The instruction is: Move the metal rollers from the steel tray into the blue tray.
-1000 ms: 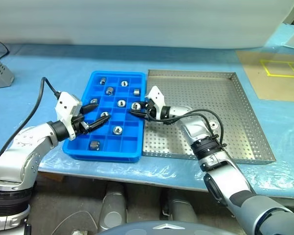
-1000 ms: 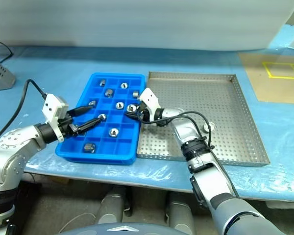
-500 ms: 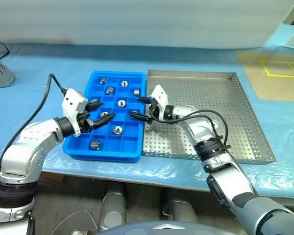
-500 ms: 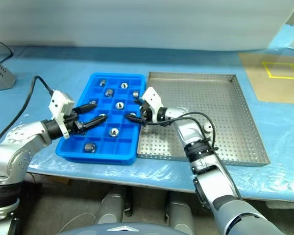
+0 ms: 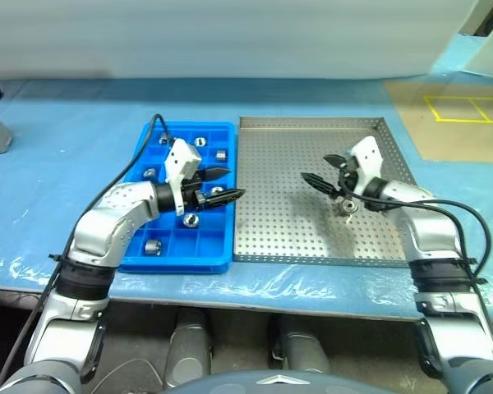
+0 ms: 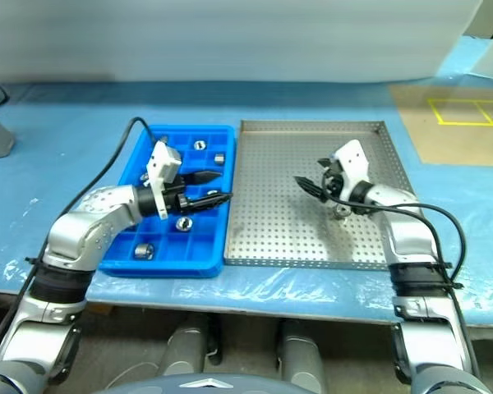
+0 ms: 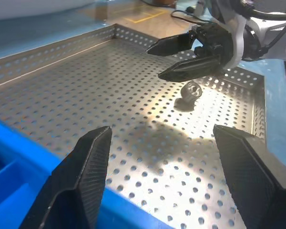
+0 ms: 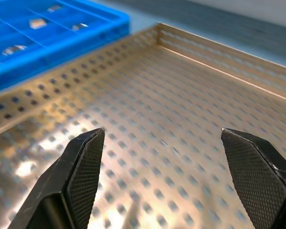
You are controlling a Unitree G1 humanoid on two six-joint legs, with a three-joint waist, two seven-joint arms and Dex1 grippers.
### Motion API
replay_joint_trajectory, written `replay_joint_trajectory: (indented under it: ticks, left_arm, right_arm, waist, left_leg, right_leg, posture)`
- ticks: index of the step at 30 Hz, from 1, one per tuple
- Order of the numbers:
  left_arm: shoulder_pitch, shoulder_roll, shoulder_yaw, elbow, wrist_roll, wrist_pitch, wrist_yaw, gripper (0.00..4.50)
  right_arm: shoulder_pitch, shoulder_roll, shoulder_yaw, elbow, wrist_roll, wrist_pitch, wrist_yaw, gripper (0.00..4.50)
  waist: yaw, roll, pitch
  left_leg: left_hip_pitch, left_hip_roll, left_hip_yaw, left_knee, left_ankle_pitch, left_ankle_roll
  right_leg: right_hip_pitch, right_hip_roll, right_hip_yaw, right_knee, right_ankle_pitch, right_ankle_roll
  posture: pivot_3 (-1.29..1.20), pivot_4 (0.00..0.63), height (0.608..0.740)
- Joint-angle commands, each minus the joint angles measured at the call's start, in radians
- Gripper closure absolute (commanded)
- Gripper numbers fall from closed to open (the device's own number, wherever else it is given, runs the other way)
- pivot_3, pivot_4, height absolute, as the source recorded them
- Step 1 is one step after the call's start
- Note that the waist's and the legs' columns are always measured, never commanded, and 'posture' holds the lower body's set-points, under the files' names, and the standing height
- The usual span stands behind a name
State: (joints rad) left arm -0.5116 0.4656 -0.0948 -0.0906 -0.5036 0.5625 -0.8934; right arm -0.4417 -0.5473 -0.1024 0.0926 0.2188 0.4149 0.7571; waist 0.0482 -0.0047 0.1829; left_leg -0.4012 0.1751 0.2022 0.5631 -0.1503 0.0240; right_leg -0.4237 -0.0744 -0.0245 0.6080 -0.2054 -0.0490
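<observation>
Roller (image 5: 343,206) sits mid-right in steel tray (image 5: 296,238); I see right gripper (image 5: 320,171) wide, empty; left gripper (image 5: 223,184) spread, empty, over blue tray (image 5: 181,256).

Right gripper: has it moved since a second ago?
Yes. The right gripper left the blue tray's edge and now hangs over the steel tray, jaws open.
</observation>
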Motion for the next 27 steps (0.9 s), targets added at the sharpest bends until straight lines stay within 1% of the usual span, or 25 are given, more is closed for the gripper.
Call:
replay_joint_trajectory:
  ticks: [1,5,10,17,22,25,27]
  left_arm:
    - [-0.033,-0.019,-0.023,0.036,0.015,-0.045,-0.045,0.91]
    - [-0.068,-0.038,-0.017,0.090,0.021,-0.054,-0.064,0.91]
    - [-0.092,-0.043,-0.003,0.114,0.012,-0.048,-0.074,0.91]
    - [-0.070,-0.031,-0.009,0.085,0.023,-0.045,-0.068,0.91]
    - [-0.063,-0.019,-0.003,0.070,0.021,-0.036,-0.064,0.91]
    - [-0.055,-0.011,0.001,0.057,0.017,-0.029,-0.062,0.91]
    - [-0.049,-0.006,0.001,0.047,0.016,-0.025,-0.061,0.91]
  right_arm:
    - [0.068,-0.031,-0.045,-0.098,0.017,0.013,-0.026,0.51]
    - [0.136,-0.021,-0.034,-0.132,0.014,0.016,-0.052,0.51]
    - [0.154,-0.004,-0.006,-0.113,-0.010,0.011,-0.088,0.51]
    - [0.127,0.005,-0.019,0.101,-0.031,-0.067,-0.125,0.51]
    - [0.119,0.015,-0.007,0.129,-0.018,-0.092,-0.107,0.51]
    - [0.112,0.030,0.005,0.134,-0.021,-0.107,-0.104,1.14]
    - [0.104,0.035,0.017,0.146,-0.042,-0.111,-0.118,1.83]
  waist:
    - [-0.017,0.000,0.000]
    - [-0.039,0.000,0.000]
    - [-0.049,0.000,0.000]
    - [-0.049,0.000,0.000]
    - [-0.049,0.000,0.000]
    - [-0.051,0.000,0.000]
    - [-0.052,0.000,0.000]
  left_leg:
    - [0.000,0.000,0.000,0.000,0.000,0.000]
    - [0.000,0.001,0.000,0.000,0.000,0.000]
    - [0.000,0.000,0.000,0.002,0.000,0.001]
    - [-0.001,0.000,0.000,0.003,-0.002,0.003]
    - [-0.001,0.000,0.000,0.004,-0.002,0.003]
    - [0.000,0.000,0.000,0.004,-0.002,0.003]
    - [0.000,0.001,0.000,0.004,-0.002,0.003]
  right_leg:
    - [0.000,0.000,0.000,0.000,0.000,0.000]
    - [0.000,0.001,0.000,0.000,0.000,0.000]
    - [0.001,0.001,0.000,0.000,0.000,0.000]
    - [0.002,0.001,0.000,-0.001,0.000,0.000]
    - [0.002,0.001,0.000,-0.001,0.000,0.000]
    - [0.002,0.001,0.000,0.000,0.000,0.000]
    - [0.002,0.001,0.000,0.000,0.000,0.000]
  posture:
    - [-0.22,0.150,0.740]
    - [-0.24,0.150,0.740]
    - [-0.24,0.150,0.740]
    - [-0.22,0.150,0.740]
    - [-0.21,0.150,0.740]
    - [-0.20,0.150,0.740]
    - [-0.20,0.150,0.740]
